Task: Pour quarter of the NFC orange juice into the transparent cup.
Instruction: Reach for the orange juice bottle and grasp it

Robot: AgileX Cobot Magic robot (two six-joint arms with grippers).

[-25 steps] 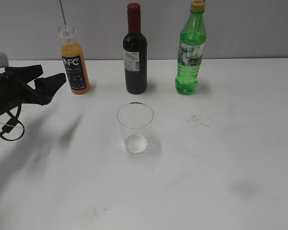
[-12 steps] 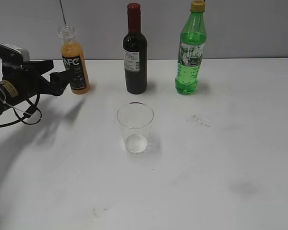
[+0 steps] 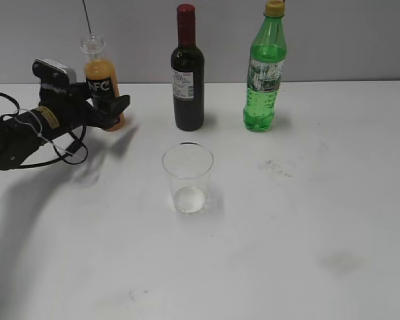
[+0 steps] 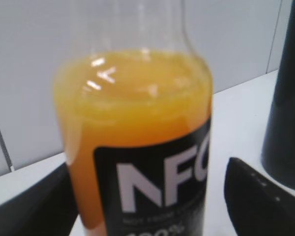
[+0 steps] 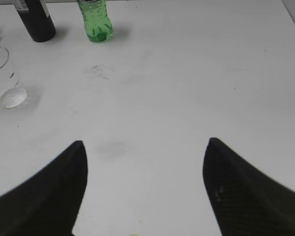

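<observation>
The white table [image 3: 333, 200] carries everything, bearing a few faint grey smudges. At its back edge stand three bottles in a row: a green plastic soda bottle [image 3: 265, 73] with a yellow cap on the right, a dark glass wine bottle [image 3: 187, 73] with a red capsule in the middle, and the small clear plastic bottle of NFC orange juice [image 3: 103, 87], black-labelled with white letters and uncapped, on the left.

The black left arm reaches in from the left edge, and its left gripper [image 3: 105, 110] sits level with the juice bottle's label. In the left wrist view the bottle [image 4: 137, 147] fills the gap between the two dark fingers [image 4: 258, 196], one on each side; both stand a little clear of the plastic, so the jaws are spread around the bottle without clamping it. The bottle stands upright on the table.

The short clear plastic tumbler [image 3: 187, 177], tapered and wide-rimmed, stands in front of the wine bottle, well apart from the left gripper.

The right gripper [image 5: 143, 191] hangs over bare table, fingers spread wide, holding nothing.
</observation>
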